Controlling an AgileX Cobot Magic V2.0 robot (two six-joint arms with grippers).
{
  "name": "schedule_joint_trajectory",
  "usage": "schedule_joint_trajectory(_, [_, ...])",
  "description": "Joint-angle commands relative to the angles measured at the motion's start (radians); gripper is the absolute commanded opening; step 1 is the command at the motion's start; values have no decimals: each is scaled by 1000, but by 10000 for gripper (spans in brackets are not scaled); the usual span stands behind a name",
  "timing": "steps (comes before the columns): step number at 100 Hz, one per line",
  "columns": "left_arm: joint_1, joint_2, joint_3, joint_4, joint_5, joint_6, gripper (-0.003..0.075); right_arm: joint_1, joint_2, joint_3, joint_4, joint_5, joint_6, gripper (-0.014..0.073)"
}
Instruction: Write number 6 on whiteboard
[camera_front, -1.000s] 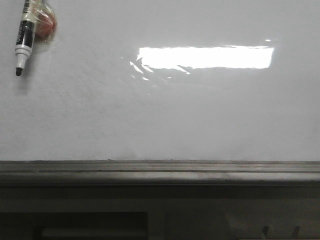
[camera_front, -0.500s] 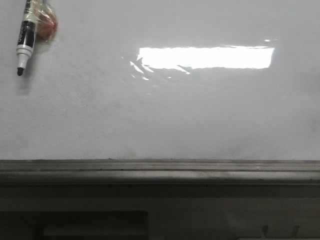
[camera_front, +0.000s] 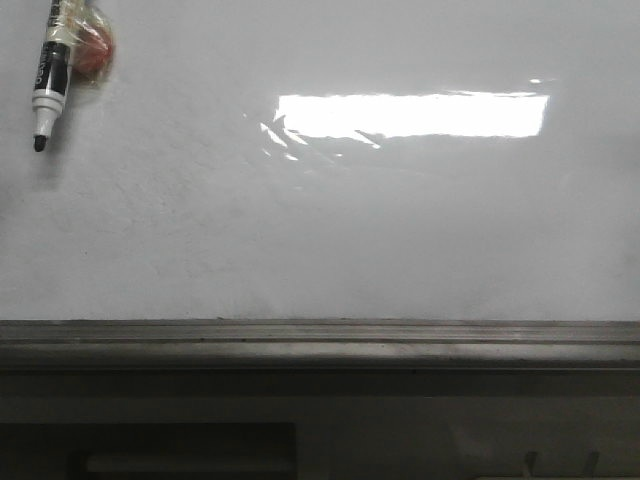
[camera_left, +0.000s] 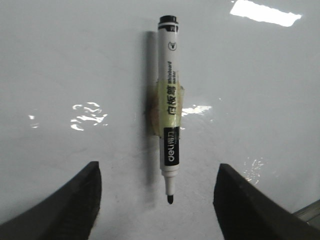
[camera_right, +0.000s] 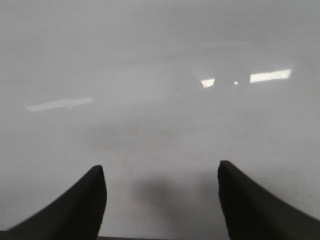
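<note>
The whiteboard (camera_front: 400, 230) fills the front view, glossy white with faint smudges. No black stroke of the number 6 shows on it. A black and white marker (camera_front: 50, 70) lies on the board at the far left, held by yellowish tape, nib uncapped. In the left wrist view the marker (camera_left: 169, 115) lies just ahead of my left gripper (camera_left: 158, 167), nib towards the gap between the jaws, which stand wide open and apart from it. My right gripper (camera_right: 161, 166) is open and empty over bare board. Neither gripper shows in the front view.
A dark grey ledge (camera_front: 320, 340) runs along the board's near edge. A bright rectangular glare (camera_front: 410, 115) lies on the board right of centre. An orange lump (camera_front: 92, 50) sits under the tape beside the marker.
The marker has shifted very slightly to the right in the front view. Nothing else has visibly changed.
</note>
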Motion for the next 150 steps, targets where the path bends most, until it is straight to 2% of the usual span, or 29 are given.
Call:
schedule_joint_trajectory(1, [-7, 61, -42, -165, 20, 134, 430, -4, 13, -36, 25, -55, -13, 447])
schedule_joint_trajectory(9, [-7, 129, -64, -204, 51, 194, 426, -4, 13, -36, 25, -57, -13, 447])
schedule_joint_trajectory(38, [-7, 320, -156, -204, 137, 235, 426, -4, 13, -36, 25, -57, -13, 447])
schedule_joint_trajectory(52, [-7, 369, -180, -204, 145, 242, 398, -4, 13, -36, 25, -59, -13, 447])
schedule_joint_trajectory(59, [-7, 384, -187, -201, 146, 242, 350, -4, 13, -36, 25, -59, -13, 447])
schedule_joint_trajectory(73, [-7, 397, -188, -189, 147, 244, 190, -4, 13, -36, 25, -60, -13, 447])
schedule_joint_trajectory(86, [-7, 393, -188, -185, 174, 247, -23, -4, 13, -36, 25, -60, -13, 447])
schedule_joint_trajectory(101, [-7, 391, -188, -172, 255, 297, -20, -4, 13, -37, 33, -24, -13, 446])
schedule_joint_trajectory(111, [-14, 391, -188, -156, 330, 343, -20, 12, 19, -46, 145, 39, -127, 446])
schedule_joint_trajectory(121, [-71, 391, -200, -87, 347, 347, -20, 40, 58, -76, 317, 121, -293, 446])
schedule_joint_trajectory(131, [-190, 391, -225, -8, 311, 347, -20, 66, 141, -128, 461, 232, -428, 446])
schedule_joint_trajectory(141, [-330, 391, -254, 74, 222, 342, -20, 87, 243, -190, 555, 346, -513, 446])
schedule_joint_trajectory(150, [-456, 391, -271, 156, 119, 329, -20, 106, 320, -250, 596, 425, -538, 446])
